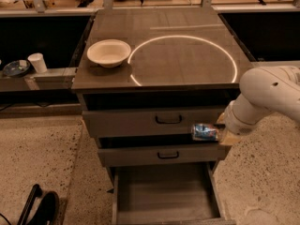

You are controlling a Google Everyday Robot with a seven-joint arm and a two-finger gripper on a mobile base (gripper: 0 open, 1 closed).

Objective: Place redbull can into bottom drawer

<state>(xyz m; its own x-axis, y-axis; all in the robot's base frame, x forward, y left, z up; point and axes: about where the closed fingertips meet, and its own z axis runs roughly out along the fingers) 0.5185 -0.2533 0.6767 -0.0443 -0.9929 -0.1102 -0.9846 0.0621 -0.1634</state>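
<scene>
Wood-grain grey clads the three-drawer bench [140, 81], whose flat top bears a thin bright ring of light [233, 62] and a round cream bowl [108, 53] near its left edge. The two upper drawers are shut, each with a black handle. The bottom drawer [164, 191], a wide shallow tray with grey wood-grain floor, stands pulled out.

The smooth white rounded arm [267, 97] reaches in from the right. Its hand [216, 133] is clamped on the slim, shiny blue-and-silver redbull can [204, 131], held lying sideways in the air before the right end of the upper drawer fronts, above the bottom drawer's right side.

On a ledge to the left stand a white cup [37, 62] and a dark dish [16, 68]. A black object [40, 209] lies on the speckled floor.
</scene>
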